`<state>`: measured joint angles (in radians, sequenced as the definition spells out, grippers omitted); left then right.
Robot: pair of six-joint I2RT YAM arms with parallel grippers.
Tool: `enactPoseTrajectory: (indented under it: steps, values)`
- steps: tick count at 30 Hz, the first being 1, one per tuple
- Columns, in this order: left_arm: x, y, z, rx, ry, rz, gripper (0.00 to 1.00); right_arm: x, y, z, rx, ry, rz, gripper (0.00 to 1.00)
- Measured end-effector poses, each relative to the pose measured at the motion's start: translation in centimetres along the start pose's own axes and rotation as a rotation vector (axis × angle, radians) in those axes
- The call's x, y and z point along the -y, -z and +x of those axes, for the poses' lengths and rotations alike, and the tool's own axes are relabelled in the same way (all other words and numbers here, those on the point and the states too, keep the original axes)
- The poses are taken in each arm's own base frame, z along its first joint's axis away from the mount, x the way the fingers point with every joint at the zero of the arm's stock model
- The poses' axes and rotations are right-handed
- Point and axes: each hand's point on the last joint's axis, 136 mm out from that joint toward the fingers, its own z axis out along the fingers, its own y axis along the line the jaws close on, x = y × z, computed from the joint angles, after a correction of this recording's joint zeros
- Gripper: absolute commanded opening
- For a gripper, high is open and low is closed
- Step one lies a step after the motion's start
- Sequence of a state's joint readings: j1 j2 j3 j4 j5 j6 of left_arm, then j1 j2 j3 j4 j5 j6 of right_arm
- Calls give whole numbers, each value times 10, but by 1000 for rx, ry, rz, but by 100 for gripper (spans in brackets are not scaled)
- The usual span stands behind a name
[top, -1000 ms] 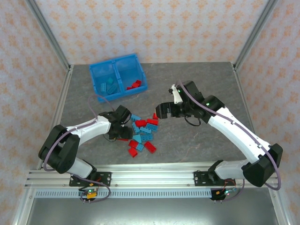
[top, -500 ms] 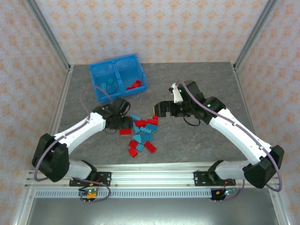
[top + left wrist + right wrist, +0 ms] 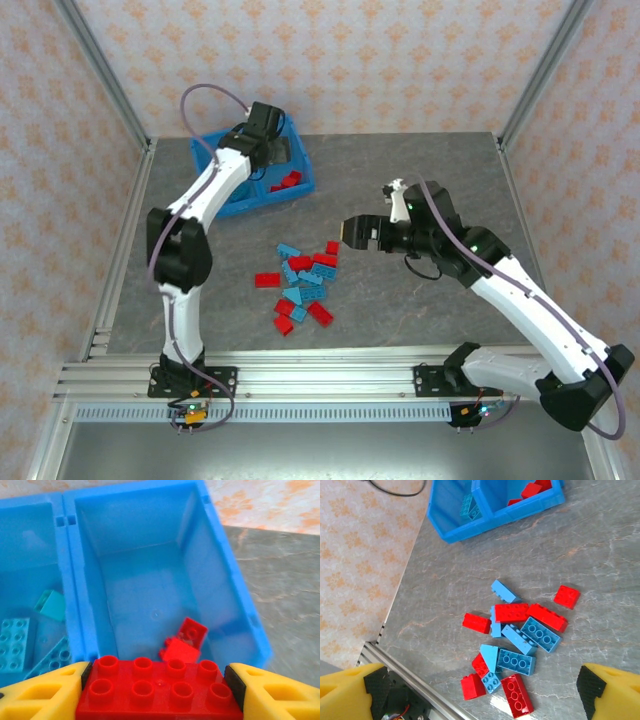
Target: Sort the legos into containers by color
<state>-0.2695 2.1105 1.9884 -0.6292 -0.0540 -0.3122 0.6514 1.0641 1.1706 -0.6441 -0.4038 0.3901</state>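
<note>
We see the left gripper (image 3: 272,150) stretched far out over the blue bin (image 3: 205,180), which stands at the far left part of the grey surface (image 3: 430,170). In the left wrist view its yellow fingers (image 3: 40,692) pinch a red brick (image 3: 160,685) with eight studs by its two short ends. The brick hangs above the near wall of the right compartment (image 3: 150,595). In this compartment lie a few smaller red legos (image 3: 184,642), touching each other. On the other side of the middle wall (image 3: 75,585), the left compartment (image 3: 30,580) holds some light blue legos (image 3: 15,637).

The right gripper (image 3: 355,233) has its jaws spread wide and holds nothing; it hovers just to the right of the pile. The loose legos (image 3: 303,285) lie in the middle of the surface, well apart from the bin, red and light blue mixed, many of them touching. A single red lego (image 3: 266,280) lies a little to the left of the others. In the right wrist view we look down on the same pile (image 3: 517,640), between the two yellow fingers of that gripper
</note>
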Motion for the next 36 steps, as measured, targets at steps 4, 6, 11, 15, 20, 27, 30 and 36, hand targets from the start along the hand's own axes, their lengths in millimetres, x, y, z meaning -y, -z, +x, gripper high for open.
enactPoseTrajectory:
  steps: [4, 6, 11, 15, 20, 27, 30, 36]
  values:
    - [5, -53, -1, -37, -21, -15, 52, 5, 2, 1, 14, -13, 20, 98]
    - [11, -69, -1, -47, -25, -5, 56, 7, 2, 1, 18, -15, 29, 98]
    - [21, -86, -1, -58, -16, 25, 64, 9, 3, 0, 26, -21, 39, 98]
    - [25, -87, 4, -82, 5, 48, 70, 10, 3, -2, 34, -29, 48, 98]
    - [28, -86, 6, -96, 22, 68, 84, 12, 3, -2, 39, -30, 56, 98]
    - [29, -62, 11, -133, 41, 118, 84, 18, -14, 0, 4, -38, 80, 97]
    - [29, -23, 7, -126, 59, 164, 85, 23, -23, 3, -21, -43, 101, 95]
    - [29, 117, -19, 46, 56, 338, 91, 40, -57, 20, -122, -14, 174, 90]
